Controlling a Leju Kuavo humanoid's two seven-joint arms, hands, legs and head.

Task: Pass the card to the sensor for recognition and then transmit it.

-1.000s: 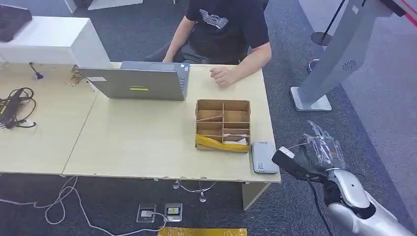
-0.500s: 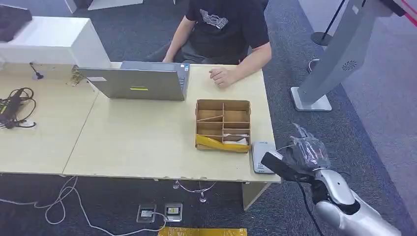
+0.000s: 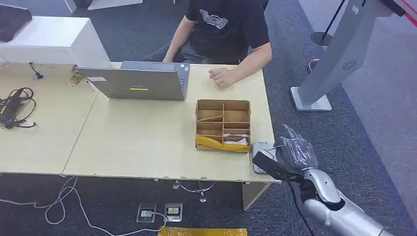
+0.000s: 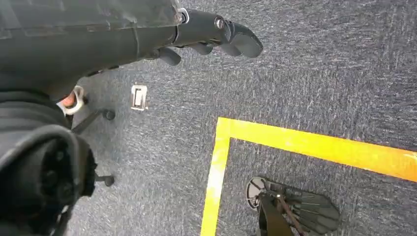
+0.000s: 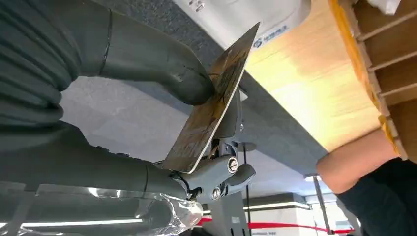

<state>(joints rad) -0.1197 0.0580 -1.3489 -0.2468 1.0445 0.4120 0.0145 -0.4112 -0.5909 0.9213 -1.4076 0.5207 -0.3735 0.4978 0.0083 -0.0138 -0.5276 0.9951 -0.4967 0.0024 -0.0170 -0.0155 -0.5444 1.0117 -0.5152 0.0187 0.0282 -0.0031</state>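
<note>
Across the bench [image 3: 147,142] edge, right hand [image 3: 291,153] moved in toward the sensor [image 3: 259,149], fingers [image 5: 223,169] and thumb pinching the card [image 5: 211,105] just above it, nearly placed for reading; left hand [image 4: 211,32] hanging loosely open, empty.

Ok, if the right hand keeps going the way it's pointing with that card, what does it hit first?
Most likely the flat grey card reader at the table's near right corner. The right hand pinches the thin worn card, whose edge points at the reader. Depth is unclear, so the gap can't be judged.
</note>
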